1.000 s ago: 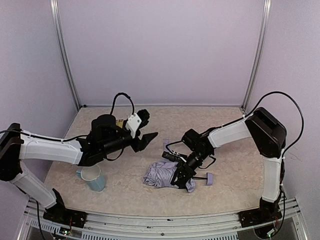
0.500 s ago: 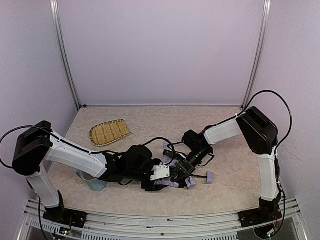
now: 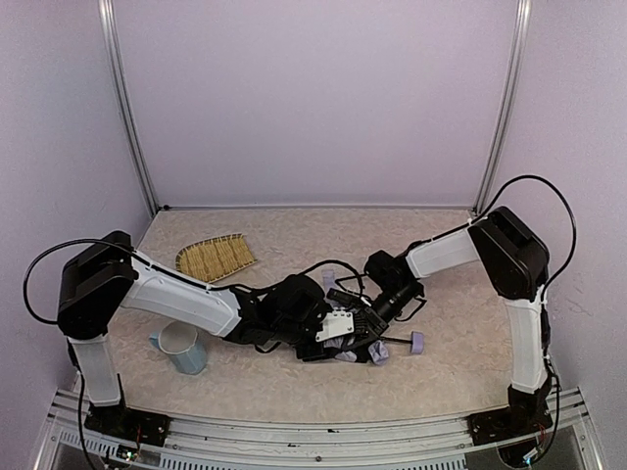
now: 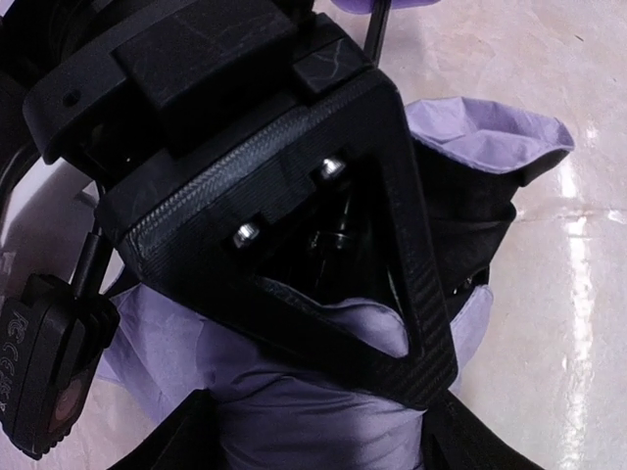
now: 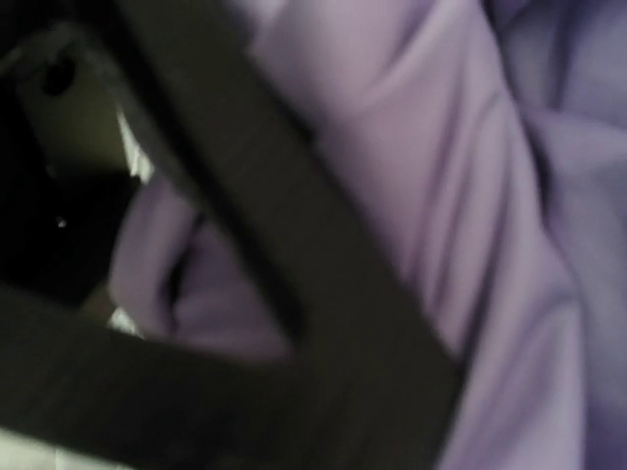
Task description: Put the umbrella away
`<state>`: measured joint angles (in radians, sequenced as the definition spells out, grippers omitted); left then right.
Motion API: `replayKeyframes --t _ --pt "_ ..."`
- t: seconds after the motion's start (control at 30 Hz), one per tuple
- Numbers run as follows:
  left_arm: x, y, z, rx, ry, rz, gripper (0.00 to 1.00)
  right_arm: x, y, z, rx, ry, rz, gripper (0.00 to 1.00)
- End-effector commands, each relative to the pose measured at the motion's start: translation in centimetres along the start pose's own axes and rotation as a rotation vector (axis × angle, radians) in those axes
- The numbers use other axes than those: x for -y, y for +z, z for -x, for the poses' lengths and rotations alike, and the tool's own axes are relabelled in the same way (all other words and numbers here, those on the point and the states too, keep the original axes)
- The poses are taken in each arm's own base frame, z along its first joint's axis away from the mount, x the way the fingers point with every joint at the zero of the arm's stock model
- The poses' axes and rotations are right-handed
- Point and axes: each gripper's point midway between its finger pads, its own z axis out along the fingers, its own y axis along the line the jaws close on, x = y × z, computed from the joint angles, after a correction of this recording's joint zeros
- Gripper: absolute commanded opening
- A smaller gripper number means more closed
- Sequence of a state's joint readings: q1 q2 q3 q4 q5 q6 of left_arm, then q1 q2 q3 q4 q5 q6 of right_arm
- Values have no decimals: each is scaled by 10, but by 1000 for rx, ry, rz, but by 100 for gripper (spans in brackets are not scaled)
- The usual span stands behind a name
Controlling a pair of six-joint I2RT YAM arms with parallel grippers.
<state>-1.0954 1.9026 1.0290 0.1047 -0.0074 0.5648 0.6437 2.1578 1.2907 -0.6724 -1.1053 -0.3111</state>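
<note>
The umbrella [image 3: 378, 353] lies crumpled on the table at centre right, mostly hidden under both grippers. Its lavender handle knob [image 3: 416, 343] sticks out to the right on a thin black shaft. My left gripper [image 3: 351, 338] is open, with its fingers straddling the fabric bundle [image 4: 313, 421]. My right gripper [image 3: 372, 319] comes in from the right and is shut on the fabric just beyond the left one. Its black triangular finger [image 4: 392, 245] fills the left wrist view. The right wrist view is blurred, showing lavender folds [image 5: 470, 196] and a dark finger [image 5: 245, 196].
A woven bamboo tray [image 3: 216, 258] lies at the back left. A pale blue cup [image 3: 183, 348] stands at the front left, close to the left arm. Walls and metal posts enclose the table on three sides.
My left arm has swung from the back left down to the umbrella and its gripper now straddles the fabric. My right gripper has stayed on the umbrella and shifted slightly.
</note>
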Motion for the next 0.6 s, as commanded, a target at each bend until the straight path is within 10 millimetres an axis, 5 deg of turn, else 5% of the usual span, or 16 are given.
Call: replayKeyframes --t 0.0,0.07,0.23,0.57 --pt "69 13 -115 -409 -143 -269 64 11 -11 -13 -41 63 -124 29" --pt "75 18 -119 -439 -172 -302 59 4 -18 -6 -17 33 -147 44" --pt "87 24 -126 -483 -230 -375 54 -10 -46 8 49 -12 -259 57" --pt "92 27 -130 -508 -337 -485 51 -19 -142 0 241 -26 -601 67"
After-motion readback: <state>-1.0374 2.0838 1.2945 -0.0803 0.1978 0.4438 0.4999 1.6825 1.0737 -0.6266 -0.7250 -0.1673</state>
